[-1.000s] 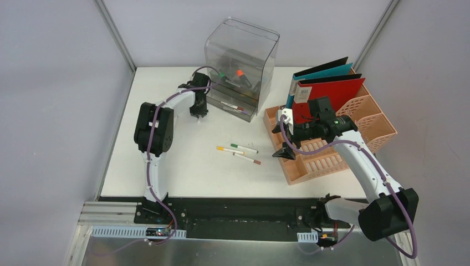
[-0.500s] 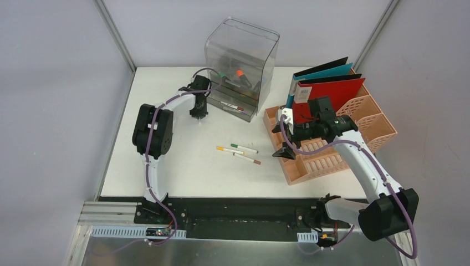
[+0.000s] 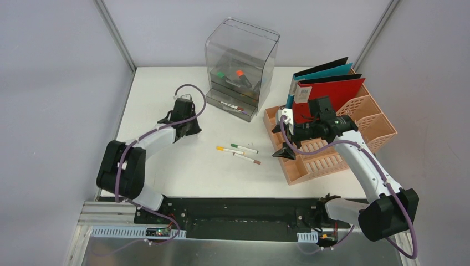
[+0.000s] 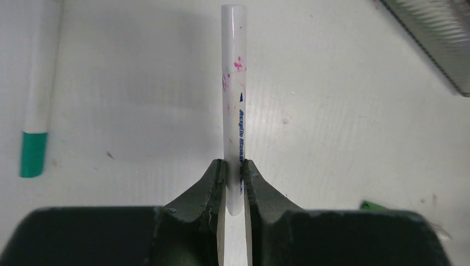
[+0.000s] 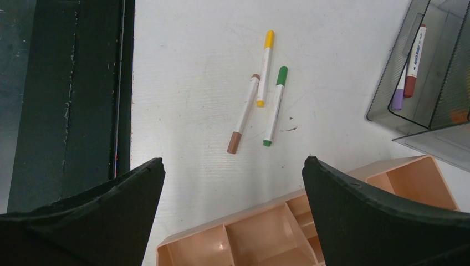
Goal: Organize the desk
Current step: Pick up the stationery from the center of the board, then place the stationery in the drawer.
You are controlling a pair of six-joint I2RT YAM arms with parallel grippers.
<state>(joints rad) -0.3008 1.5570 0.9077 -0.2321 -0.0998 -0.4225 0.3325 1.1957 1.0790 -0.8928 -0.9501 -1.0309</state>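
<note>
Left gripper, at 9 o'clock, clamps a slim white plastic marker, probably light, stiff and slick; best held mid-barrel. Right gripper, at 3 o'clock, gapes empty. The large flat white desk fills the centre: rigid, immovable.

Three markers lie close together on the white desk at upper centre: a yellow marker, a green marker and a brown marker. Below them, the right gripper has its black fingers spread wide. A peach rack fills the bottom, and a grey drawer box the upper right.
</note>
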